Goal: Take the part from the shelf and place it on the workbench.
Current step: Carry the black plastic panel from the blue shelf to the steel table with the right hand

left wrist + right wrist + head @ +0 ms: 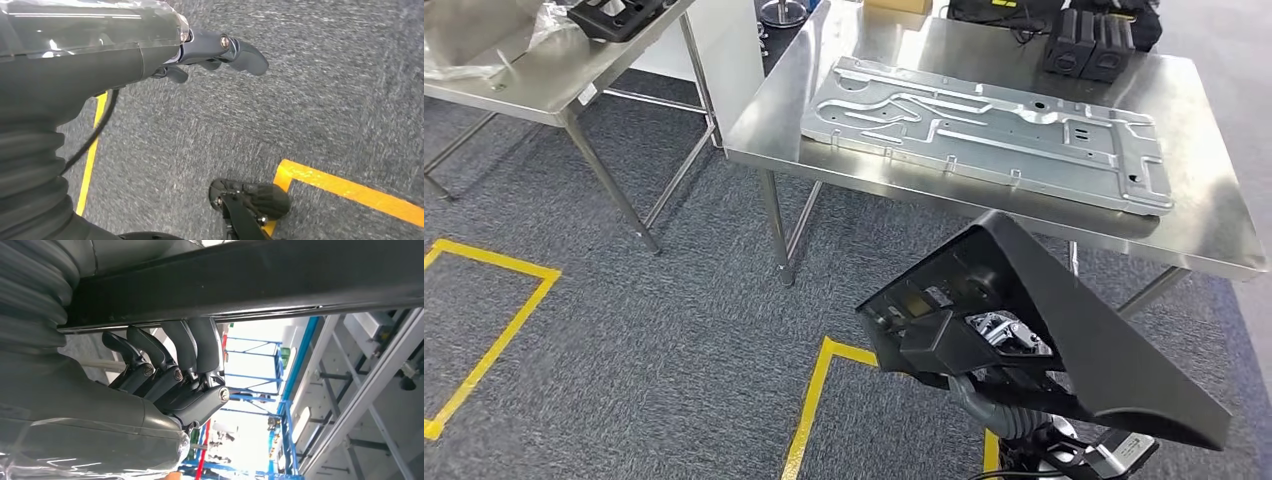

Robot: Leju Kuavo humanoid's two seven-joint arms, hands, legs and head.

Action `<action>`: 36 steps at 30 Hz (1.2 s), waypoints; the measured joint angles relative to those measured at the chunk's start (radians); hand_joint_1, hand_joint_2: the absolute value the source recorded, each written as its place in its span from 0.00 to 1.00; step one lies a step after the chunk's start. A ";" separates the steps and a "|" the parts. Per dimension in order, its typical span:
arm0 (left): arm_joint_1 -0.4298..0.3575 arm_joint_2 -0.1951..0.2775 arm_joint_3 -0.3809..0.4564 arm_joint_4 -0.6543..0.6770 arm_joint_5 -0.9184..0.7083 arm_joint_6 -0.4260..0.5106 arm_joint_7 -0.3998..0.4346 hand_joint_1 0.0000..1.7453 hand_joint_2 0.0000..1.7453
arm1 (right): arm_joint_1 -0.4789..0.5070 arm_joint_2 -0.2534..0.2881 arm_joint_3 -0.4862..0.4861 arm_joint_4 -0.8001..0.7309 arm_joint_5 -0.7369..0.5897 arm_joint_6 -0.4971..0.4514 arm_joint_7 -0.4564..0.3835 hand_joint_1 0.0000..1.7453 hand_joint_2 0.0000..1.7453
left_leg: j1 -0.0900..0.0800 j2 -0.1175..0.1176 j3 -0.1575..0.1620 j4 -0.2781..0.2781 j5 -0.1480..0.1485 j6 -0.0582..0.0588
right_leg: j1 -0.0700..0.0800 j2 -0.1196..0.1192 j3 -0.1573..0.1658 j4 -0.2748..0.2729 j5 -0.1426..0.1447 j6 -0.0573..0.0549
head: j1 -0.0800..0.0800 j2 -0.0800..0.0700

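The part is a large black plastic panel (1064,330) with a wedge-shaped outline, held low at the right in the head view. My right hand (1004,335) grips it from underneath, inside its hollow. In the right wrist view the hand's fingers (170,375) curl over the edge of the panel (250,285). The steel workbench (1204,200) stands just beyond the part, with a big pressed metal plate (984,130) lying across its top. My left hand (210,55) hangs above the grey carpet, fingers loose, holding nothing.
Two black boxes (1089,45) stand at the workbench's far edge. A second steel table (534,80) at the left carries a black tray (619,15) and plastic wrap. Yellow tape lines (809,410) mark the carpet in front of the benches.
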 joint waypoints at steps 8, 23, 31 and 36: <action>0.002 0.000 0.000 0.000 -0.001 -0.003 0.000 0.00 1.00 | 0.004 0.000 0.000 -0.002 0.002 0.001 0.001 1.00 1.00 | -0.004 0.090 0.006 -0.005 -0.005 0.004 | -0.001 -0.097 -0.029 0.081 -0.019 0.006 | 0.000 0.000; 0.004 0.005 0.008 0.000 0.019 -0.024 0.036 0.00 1.00 | -0.001 0.006 -0.002 -0.005 0.014 -0.004 -0.020 1.00 1.00 | 0.000 0.032 -0.073 0.164 -0.053 -0.038 | 0.005 -0.050 0.045 -0.051 0.016 -0.041 | 0.000 0.000; -0.002 0.008 0.024 0.000 0.028 -0.053 0.046 0.00 1.00 | -0.008 0.006 -0.002 -0.004 0.021 -0.012 -0.031 1.00 1.00 | 0.000 0.027 -0.007 -0.004 0.011 0.001 | 0.005 -0.049 0.019 0.007 -0.023 -0.001 | 0.000 0.000; -0.001 0.009 0.025 0.000 0.027 -0.061 0.051 0.00 1.00 | -0.012 0.006 -0.002 -0.002 0.023 -0.016 -0.031 1.00 1.00 | -0.001 0.034 -0.005 -0.008 0.008 0.007 | -0.006 -0.066 -0.103 0.243 -0.104 0.019 | 0.000 0.000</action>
